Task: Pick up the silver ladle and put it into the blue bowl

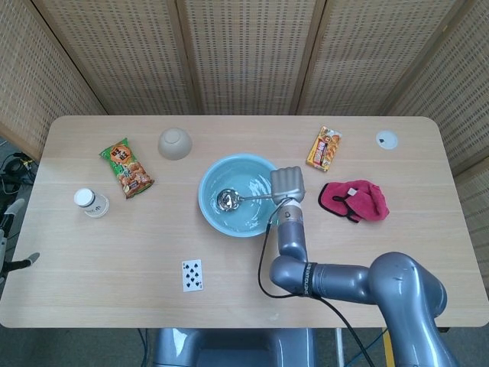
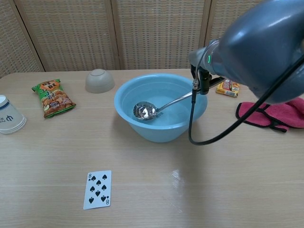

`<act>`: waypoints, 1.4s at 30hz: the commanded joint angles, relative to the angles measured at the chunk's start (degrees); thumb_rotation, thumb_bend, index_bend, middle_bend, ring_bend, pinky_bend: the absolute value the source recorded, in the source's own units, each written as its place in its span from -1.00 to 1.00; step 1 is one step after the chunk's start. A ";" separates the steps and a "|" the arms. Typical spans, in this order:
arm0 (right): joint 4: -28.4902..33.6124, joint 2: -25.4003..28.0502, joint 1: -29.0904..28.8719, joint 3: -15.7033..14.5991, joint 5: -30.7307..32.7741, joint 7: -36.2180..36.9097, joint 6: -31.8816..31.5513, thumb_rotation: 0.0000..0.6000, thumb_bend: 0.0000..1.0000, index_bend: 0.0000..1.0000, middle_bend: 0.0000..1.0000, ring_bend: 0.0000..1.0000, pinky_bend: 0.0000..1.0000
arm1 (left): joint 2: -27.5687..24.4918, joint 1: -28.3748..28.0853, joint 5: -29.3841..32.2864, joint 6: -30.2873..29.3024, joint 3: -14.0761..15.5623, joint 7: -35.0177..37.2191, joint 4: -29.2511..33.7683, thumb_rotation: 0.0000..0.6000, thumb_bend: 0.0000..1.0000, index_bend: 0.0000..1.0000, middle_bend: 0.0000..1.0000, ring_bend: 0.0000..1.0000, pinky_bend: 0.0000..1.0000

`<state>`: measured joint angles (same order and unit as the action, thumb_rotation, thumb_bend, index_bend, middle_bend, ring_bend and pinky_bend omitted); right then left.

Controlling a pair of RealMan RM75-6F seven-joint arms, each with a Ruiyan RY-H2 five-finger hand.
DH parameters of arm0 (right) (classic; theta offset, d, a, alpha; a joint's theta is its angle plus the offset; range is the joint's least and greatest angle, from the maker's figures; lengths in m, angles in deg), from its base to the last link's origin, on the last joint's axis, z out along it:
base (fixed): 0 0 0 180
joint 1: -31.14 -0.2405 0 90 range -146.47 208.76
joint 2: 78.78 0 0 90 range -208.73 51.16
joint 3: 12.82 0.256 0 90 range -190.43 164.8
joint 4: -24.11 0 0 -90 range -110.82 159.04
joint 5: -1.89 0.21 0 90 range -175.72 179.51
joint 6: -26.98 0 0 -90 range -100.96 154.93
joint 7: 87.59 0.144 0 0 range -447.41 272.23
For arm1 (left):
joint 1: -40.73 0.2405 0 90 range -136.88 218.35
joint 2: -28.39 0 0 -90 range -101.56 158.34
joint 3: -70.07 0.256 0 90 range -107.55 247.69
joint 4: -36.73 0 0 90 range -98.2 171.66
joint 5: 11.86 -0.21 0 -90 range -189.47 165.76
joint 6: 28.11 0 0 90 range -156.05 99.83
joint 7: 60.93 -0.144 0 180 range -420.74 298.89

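The blue bowl (image 1: 210, 183) stands at the middle of the table, and its front wall (image 2: 159, 134) shows in the chest view. The silver ladle (image 1: 228, 200) lies with its scoop low inside the bowl and its handle slanting up over the right rim; the scoop (image 2: 145, 110) looks close to the bowl's bottom. My right hand (image 1: 287, 183) grips the handle's end just above that rim. In the chest view the forearm (image 2: 256, 47) hides most of this hand. Only the spread fingers of my left hand (image 1: 14, 233) show at the table's left edge, holding nothing.
An upturned beige bowl (image 1: 175, 143), a green snack packet (image 1: 127, 167) and a paper cup (image 1: 91, 202) lie to the left. A playing card (image 1: 192, 275) lies in front. An orange packet (image 1: 324, 147), a red cloth (image 1: 353, 199) and a white disc (image 1: 386, 138) are on the right.
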<state>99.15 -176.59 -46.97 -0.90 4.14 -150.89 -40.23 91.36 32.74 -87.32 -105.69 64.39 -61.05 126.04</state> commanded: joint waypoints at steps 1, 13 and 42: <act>-2.79 -2.30 -0.18 -0.76 -2.32 -1.77 -0.82 1.00 0.87 0.61 1.00 1.00 1.00 | -0.01 -0.06 0.15 0.15 -0.06 0.09 -0.08 1.00 -1.00 -1.00 -1.00 -1.00 -1.00; -8.40 -7.10 0.94 1.35 -3.50 -7.96 -0.67 1.00 0.87 0.62 1.00 1.00 1.00 | -0.04 -0.31 0.83 0.90 -0.26 0.63 -0.58 1.00 -1.00 -1.00 -1.00 -1.00 -1.00; 5.26 3.64 6.67 21.00 12.50 -10.62 0.18 1.00 0.88 0.62 1.00 1.00 1.00 | -0.31 -0.21 0.47 1.11 0.08 1.51 -0.49 1.00 -1.00 -1.00 -1.00 -1.00 -1.00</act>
<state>103.34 -173.88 -40.68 19.58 16.17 -161.53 -39.81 91.05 32.53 -86.84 -104.57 64.48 -59.54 125.55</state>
